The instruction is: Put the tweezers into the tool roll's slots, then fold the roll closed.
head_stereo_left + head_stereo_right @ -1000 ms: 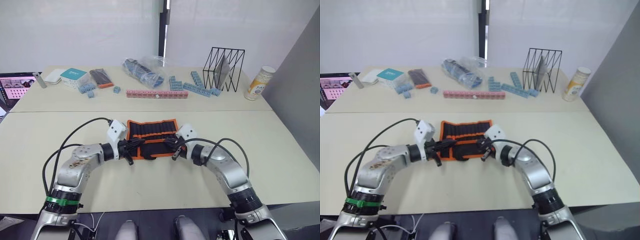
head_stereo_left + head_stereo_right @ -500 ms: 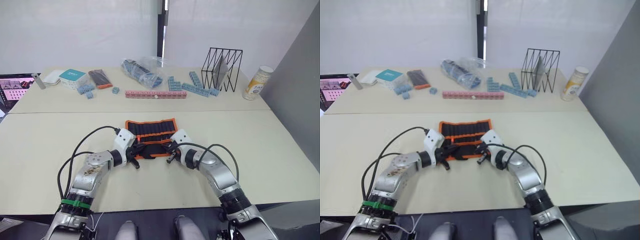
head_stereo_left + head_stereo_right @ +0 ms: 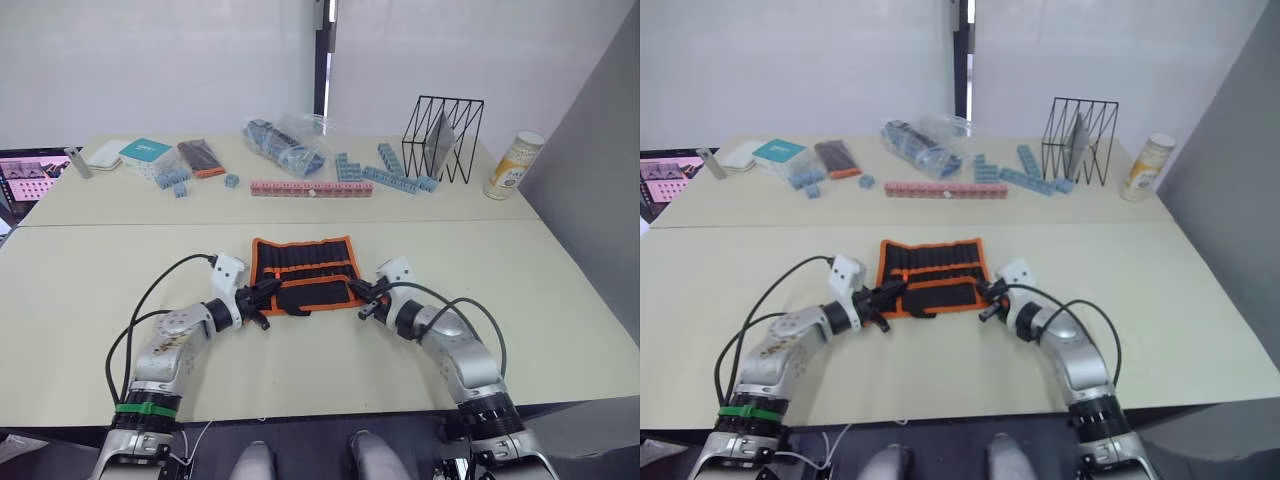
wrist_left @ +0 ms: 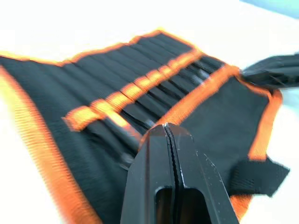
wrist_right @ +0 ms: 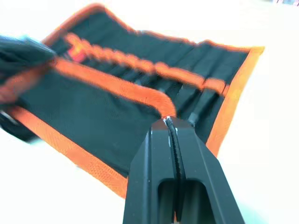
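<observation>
The tool roll (image 3: 304, 270) lies open on the near table, black with orange binding. Its slots (image 4: 140, 84) run in a row under an orange strip, and slim black tweezers (image 5: 202, 103) sit tucked in them. A lower flap with an orange edge covers the slots' near part, with a short black strap (image 4: 254, 175) at its side. My left gripper (image 3: 263, 297) is shut at the left end of that flap edge, its tip (image 4: 167, 128) on the orange binding. My right gripper (image 3: 362, 298) is shut at the right end, where the binding bends into its tip (image 5: 167, 122).
On the far table are a pink block row (image 3: 312, 188), loose blue blocks (image 3: 385, 172), a plastic bag of blue pieces (image 3: 285, 140), a black wire rack (image 3: 445, 137), a yellow bottle (image 3: 513, 165), a dark orange-ended case (image 3: 200, 157) and a teal box (image 3: 145, 152). A screen (image 3: 25, 175) stands at far left.
Both grippers have drawn outward along the roll's near edge, the left one to the left and the right one to the right. The roll's near part lies wider and flatter.
</observation>
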Tool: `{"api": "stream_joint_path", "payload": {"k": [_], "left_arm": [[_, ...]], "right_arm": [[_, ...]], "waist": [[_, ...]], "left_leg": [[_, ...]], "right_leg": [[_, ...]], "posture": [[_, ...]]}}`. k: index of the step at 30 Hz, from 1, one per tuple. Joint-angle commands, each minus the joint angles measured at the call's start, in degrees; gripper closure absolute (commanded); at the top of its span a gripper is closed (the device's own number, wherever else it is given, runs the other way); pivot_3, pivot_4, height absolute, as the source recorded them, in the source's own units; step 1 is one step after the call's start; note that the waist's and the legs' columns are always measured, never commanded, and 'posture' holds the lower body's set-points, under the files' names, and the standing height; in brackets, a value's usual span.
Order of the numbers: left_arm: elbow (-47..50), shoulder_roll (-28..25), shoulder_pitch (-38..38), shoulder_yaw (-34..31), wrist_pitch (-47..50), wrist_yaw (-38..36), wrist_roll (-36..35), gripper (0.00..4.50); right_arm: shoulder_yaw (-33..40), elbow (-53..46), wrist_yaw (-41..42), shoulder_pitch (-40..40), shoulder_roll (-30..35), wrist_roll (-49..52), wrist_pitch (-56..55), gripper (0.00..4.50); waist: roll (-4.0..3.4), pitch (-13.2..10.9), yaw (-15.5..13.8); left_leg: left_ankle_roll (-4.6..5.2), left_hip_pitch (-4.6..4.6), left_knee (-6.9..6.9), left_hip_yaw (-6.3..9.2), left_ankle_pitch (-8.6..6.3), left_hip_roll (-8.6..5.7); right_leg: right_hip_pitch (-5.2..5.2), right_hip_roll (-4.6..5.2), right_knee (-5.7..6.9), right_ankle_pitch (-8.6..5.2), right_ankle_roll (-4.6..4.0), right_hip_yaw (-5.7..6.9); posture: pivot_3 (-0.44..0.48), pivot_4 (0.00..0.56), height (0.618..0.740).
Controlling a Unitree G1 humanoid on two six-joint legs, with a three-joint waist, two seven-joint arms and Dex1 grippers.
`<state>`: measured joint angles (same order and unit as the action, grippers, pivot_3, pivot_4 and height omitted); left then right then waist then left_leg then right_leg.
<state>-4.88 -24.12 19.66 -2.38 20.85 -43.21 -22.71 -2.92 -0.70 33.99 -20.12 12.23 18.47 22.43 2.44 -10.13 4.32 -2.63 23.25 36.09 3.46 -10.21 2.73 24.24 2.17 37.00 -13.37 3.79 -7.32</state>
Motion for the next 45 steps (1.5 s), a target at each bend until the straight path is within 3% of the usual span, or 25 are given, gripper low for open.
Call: {"api": "stream_joint_path", "payload": {"k": [1, 5, 6, 18, 28, 35, 45], "left_arm": [[6.98, -1.68, 2.37, -1.76, 5.28, -1.40, -4.62, 4.49], [11.49, -4.18, 3.41, -1.19, 10.45, -2.58, -6.84, 4.49], [12.27, -4.83, 3.40, -0.70, 11.35, -3.11, -7.06, 4.50], [10.03, -10.53, 4.93, 6.72, 9.21, -8.15, 0.20, 4.50], [9.62, -12.52, 3.70, 4.53, 9.31, -11.11, -0.43, 4.50], [10.40, -16.82, 2.10, 0.57, 10.22, -14.64, -2.90, 4.50], [9.88, -19.89, 0.37, -2.03, 9.36, -15.96, -3.45, 4.50]], "right_arm": [[5.58, -7.42, 0.07, -0.78, -0.65, 9.09, 4.75, 4.50], [6.23, -10.17, -1.17, 0.42, 2.24, 10.16, 9.95, 4.50], [6.03, -10.59, -0.80, 0.79, 3.13, 10.34, 10.86, 3.98], [4.08, -11.03, -1.43, 1.48, 8.09, 9.64, 18.39, 0.04], [5.14, -10.99, -3.69, 0.58, 7.04, 12.12, 24.41, 0.04], [3.63, -8.40, -4.91, -0.86, 7.57, 10.61, 27.52, 0.04], [2.17, -0.90, -4.76, -6.53, 2.33, 10.43, 26.81, 0.04]], "waist": [[0.00, 0.00, -0.17], [-0.01, 0.00, -0.36], [-0.01, 0.00, -0.35], [-0.01, -0.01, -0.25], [-0.01, -0.02, -0.27], [-0.03, -0.03, -0.23], [-0.03, -0.03, -0.08]], "left_leg": [[0.00, 0.00, -0.07, 0.01, 0.00, 0.00], [-0.01, 0.09, -0.14, 0.06, -0.01, 0.00], [-0.01, 0.10, -0.14, 0.05, -0.01, -0.01], [-0.01, 0.07, -0.18, 0.00, -0.01, -0.01], [-0.01, 0.17, -0.21, 0.00, -0.01, -0.01], [-0.01, 0.16, -0.23, 0.00, -0.01, 0.00], [-0.01, 0.14, -0.25, -0.01, -0.01, 0.02]], "right_leg": [[0.00, 0.00, -0.02, -0.01, -0.01, 0.00], [0.02, 0.00, -0.20, -0.02, -0.02, 0.05], [0.01, 0.02, -0.24, -0.02, -0.02, 0.04], [0.05, 0.03, -0.27, -0.06, -0.08, 0.03], [0.12, 0.03, -0.31, -0.05, -0.07, 0.02], [0.14, 0.03, -0.30, -0.07, -0.09, 0.03], [0.15, 0.03, -0.30, -0.07, -0.10, 0.04]], "posture": [[0.000, 0.150, 0.737], [0.000, 0.150, 0.737], [0.000, 0.150, 0.737], [0.000, 0.150, 0.737], [0.000, 0.150, 0.737], [0.000, 0.150, 0.737], [0.000, 0.150, 0.737]]}}
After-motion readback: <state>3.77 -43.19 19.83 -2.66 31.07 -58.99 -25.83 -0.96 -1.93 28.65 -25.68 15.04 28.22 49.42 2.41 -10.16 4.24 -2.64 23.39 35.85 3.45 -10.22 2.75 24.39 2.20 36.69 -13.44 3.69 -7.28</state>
